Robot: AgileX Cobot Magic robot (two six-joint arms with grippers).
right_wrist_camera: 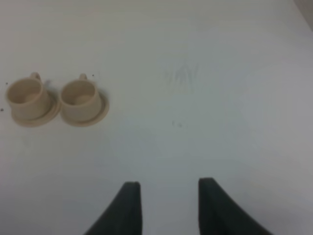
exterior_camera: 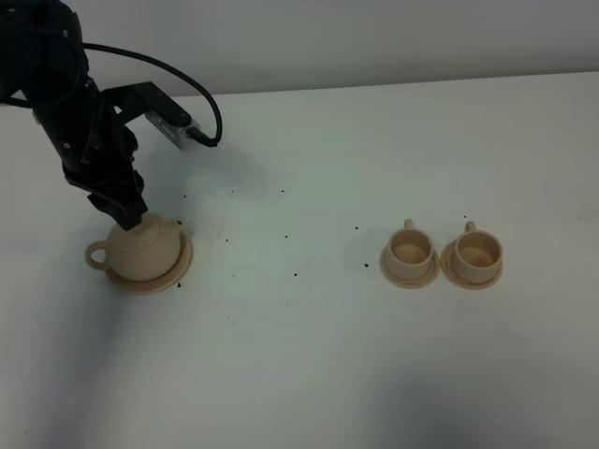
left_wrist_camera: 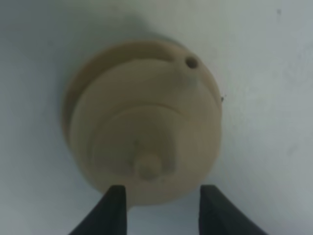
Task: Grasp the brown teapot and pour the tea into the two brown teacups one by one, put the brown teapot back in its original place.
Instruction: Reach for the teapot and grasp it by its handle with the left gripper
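Could go wrong first at the grasp: closing onto the round body or lid instead of the handle (exterior_camera: 96, 254) would let the teapot (exterior_camera: 145, 245) twist or slide out once lifted. Could also drag it sideways off its dish (exterior_camera: 183, 266), or shake the knobbed lid loose on a steep tilt. Further on, a long carry across the surface (exterior_camera: 309, 355) to the left cup (exterior_camera: 409, 251) and the right cup (exterior_camera: 477, 251). With these standing just beside each other on their saucers, a pour aimed at one could easily splash into the other.

For now, teapot seated upright on the dish at the left of the surface, well apart from both cups, spout (left_wrist_camera: 191, 62) turned away from the wrist.

Left arm reaching steeply down from the far left corner, wrist bent over the teapot's back edge. Left fingers (left_wrist_camera: 113, 210) spread, above the top of the pot and pinching nothing that shows. The handle does not lie between them, since it sticks out at the pot's left.

Right fingers (right_wrist_camera: 129, 208) likewise spread and empty, above bare surface with the cups off to one side.
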